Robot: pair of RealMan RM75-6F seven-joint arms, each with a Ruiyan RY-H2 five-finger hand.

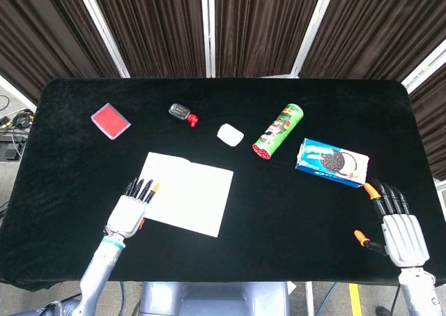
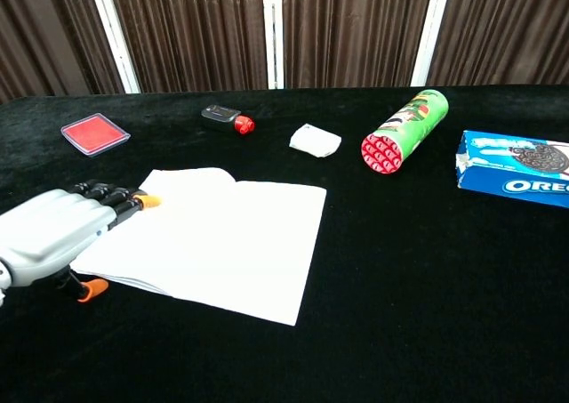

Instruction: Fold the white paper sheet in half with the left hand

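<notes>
The white paper sheet (image 1: 185, 193) (image 2: 218, 235) lies flat on the black table, left of centre. My left hand (image 1: 132, 210) (image 2: 55, 233) is at the sheet's left edge, fingers stretched out and overlapping that edge, nothing held; its orange thumb tip sits just off the paper's near-left corner. Whether the fingers touch the paper I cannot tell. My right hand (image 1: 396, 224) is held open in the air near the table's front right corner, far from the sheet, and shows in the head view only.
Along the back stand a red flat case (image 1: 110, 121), a small dark bottle with a red cap (image 1: 182, 112), a white crumpled wad (image 1: 230, 134), a green tube of crisps (image 1: 277, 131) and a blue Oreo box (image 1: 333, 162).
</notes>
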